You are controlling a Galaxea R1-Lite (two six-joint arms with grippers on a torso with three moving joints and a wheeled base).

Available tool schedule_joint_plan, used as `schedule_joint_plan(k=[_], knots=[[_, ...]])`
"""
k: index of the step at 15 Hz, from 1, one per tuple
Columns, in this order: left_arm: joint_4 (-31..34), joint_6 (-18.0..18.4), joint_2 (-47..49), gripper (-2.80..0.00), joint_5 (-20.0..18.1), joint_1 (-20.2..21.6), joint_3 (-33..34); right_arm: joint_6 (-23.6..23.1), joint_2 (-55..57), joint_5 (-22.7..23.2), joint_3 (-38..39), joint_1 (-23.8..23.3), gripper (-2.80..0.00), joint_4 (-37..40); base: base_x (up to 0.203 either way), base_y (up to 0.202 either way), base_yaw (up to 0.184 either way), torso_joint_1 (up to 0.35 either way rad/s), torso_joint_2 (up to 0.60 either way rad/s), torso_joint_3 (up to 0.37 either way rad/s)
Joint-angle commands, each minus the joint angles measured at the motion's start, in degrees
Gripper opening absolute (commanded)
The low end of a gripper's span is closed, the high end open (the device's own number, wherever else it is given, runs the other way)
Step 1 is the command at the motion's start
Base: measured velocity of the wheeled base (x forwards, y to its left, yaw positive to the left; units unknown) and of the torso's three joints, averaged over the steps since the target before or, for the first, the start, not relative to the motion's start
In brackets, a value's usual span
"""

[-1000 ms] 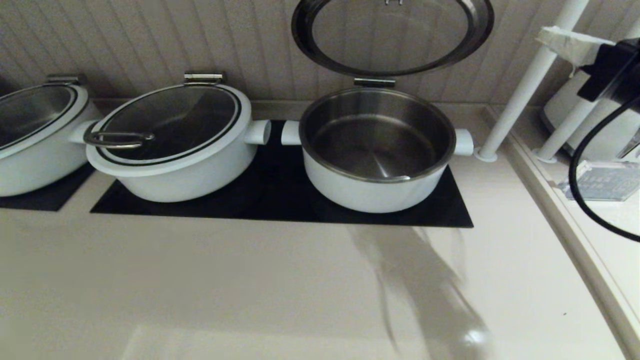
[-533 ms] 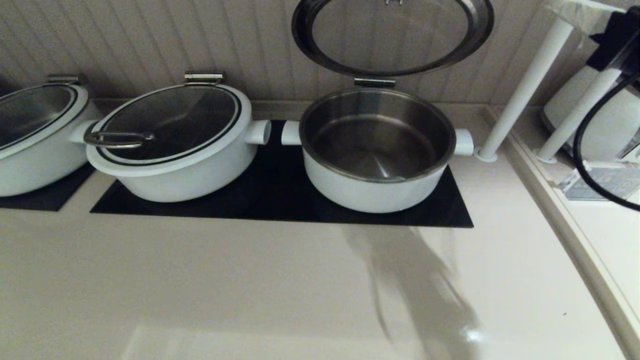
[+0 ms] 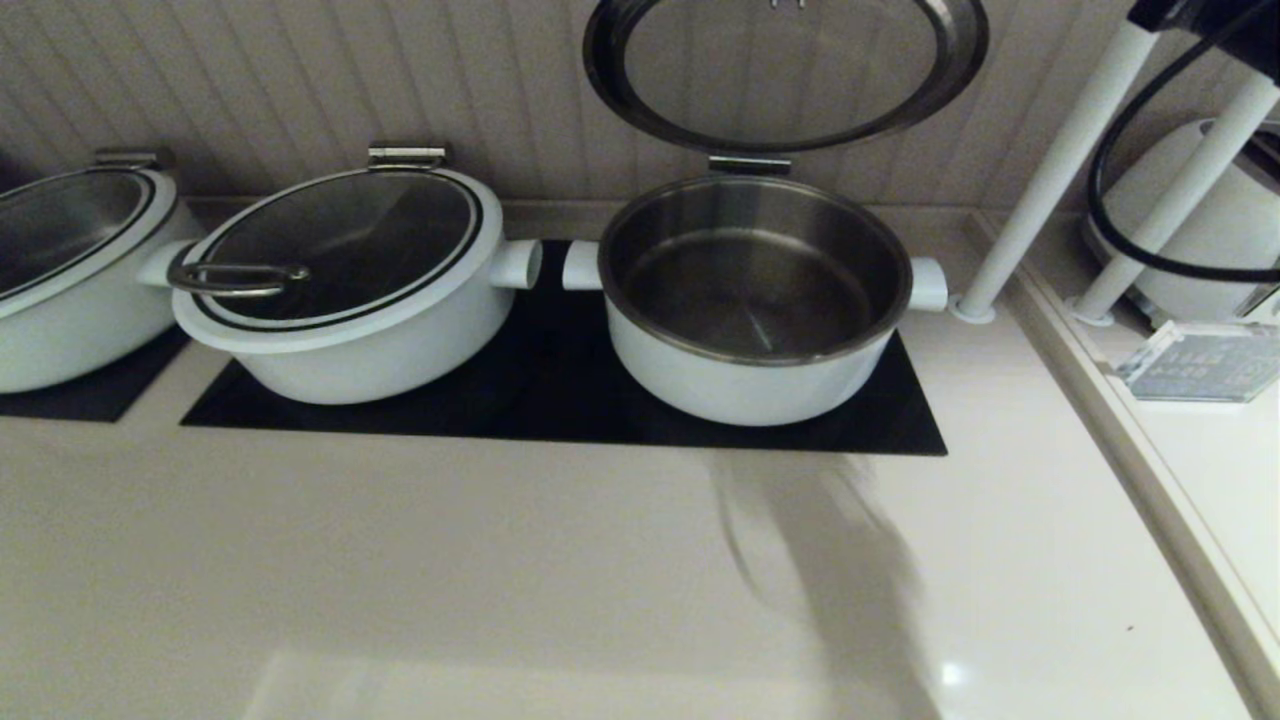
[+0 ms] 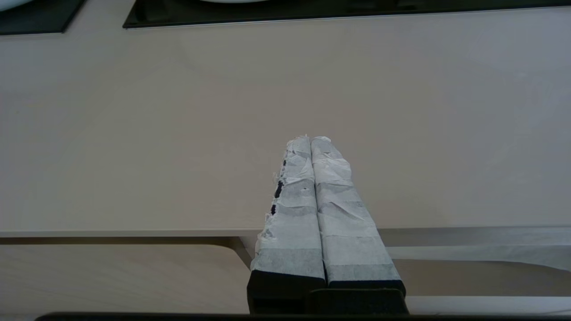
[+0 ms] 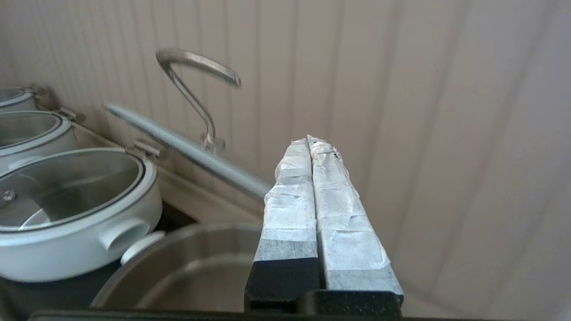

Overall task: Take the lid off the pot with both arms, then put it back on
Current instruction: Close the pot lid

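Lid (image 3: pixel 786 70) stands upright on its hinge behind pot (image 3: pixel 750 300); both tools pressed together.

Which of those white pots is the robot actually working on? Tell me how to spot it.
Start at the long black cooktop on the counter: two white pots share it. It is the pot nearer the slanted white poles. Unlike its closed neighbour, its steel inside is bare, and its glass lid stands swung up on a hinge against the wall.
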Motion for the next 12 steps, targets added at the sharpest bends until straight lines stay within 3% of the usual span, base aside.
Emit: schedule_joint_plan(k=[1, 8, 12], knots=[[-0.02, 0.03, -0.05, -2.8, -0.01, 0.02, 0.0, -0.17, 5.18, 0.95, -4.61, -0.01, -2.8, -0.26, 0.0, 0.0, 0.0, 0.0, 0.0, 0.0], [-0.02, 0.03, -0.05, -2.8, -0.01, 0.02, 0.0, -1.5, 12.53, 9.88, -15.63, -0.96, -2.8, -0.21, 0.0, 0.0, 0.0, 0.0, 0.0, 0.0], [-0.02, 0.03, -0.05, -2.8, -0.01, 0.02, 0.0, -2.68, 15.62, 11.33, -20.0, -2.13, -2.8, -0.25, 0.0, 0.0, 0.0, 0.0, 0.0, 0.0]])
